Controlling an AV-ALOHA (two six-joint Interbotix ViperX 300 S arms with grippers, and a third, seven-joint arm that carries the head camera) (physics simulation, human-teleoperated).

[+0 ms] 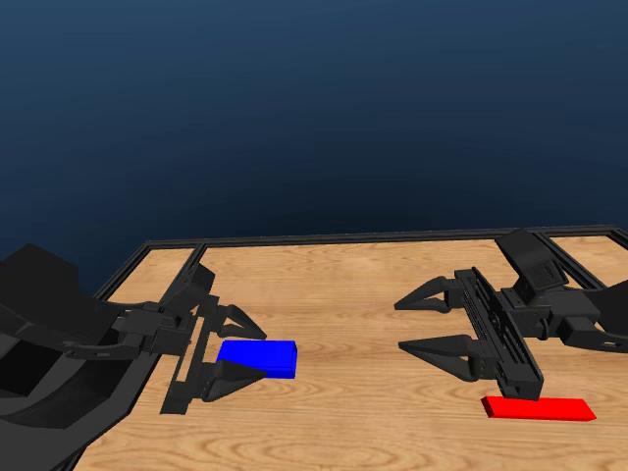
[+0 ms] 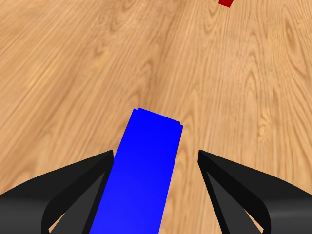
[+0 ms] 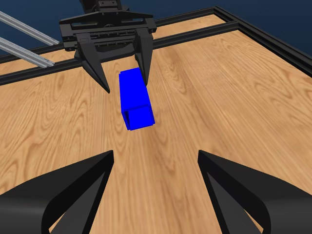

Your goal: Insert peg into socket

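The blue socket (image 1: 260, 357) lies flat on the wooden table, left of the middle. My left gripper (image 1: 249, 353) is open and straddles the socket's near end, one jaw on each side. In the left wrist view the socket (image 2: 141, 170) runs between the jaws, close to one and with a clear gap to the other. The red peg (image 1: 538, 408) lies flat near the front right, just below my right gripper (image 1: 399, 326), which hovers open and holds nothing. The right wrist view looks along the table at the socket (image 3: 134, 100) and at the left gripper (image 3: 126, 87) around it.
A black frame (image 1: 324, 237) borders the table's far edge and corners. Bare wood (image 1: 343, 294) separates the two grippers. Only a corner of the peg (image 2: 225, 2) shows in the left wrist view.
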